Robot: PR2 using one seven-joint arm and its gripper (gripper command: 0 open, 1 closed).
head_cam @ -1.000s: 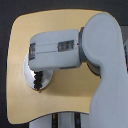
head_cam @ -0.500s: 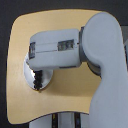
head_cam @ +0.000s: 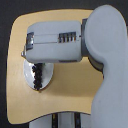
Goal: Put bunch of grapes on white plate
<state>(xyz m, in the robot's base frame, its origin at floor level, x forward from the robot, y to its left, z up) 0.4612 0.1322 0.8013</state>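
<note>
The bunch of grapes (head_cam: 37, 76) lay on the white plate (head_cam: 46, 83), directly beneath the gripper (head_cam: 29, 56), which the bulky forearm hid (so its opening could not be told). The grapes rested on the plate, not hanging from the gripper.

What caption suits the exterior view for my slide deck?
PR2 arm over a wooden table, bunch of grapes on the white plate beneath it.
</note>
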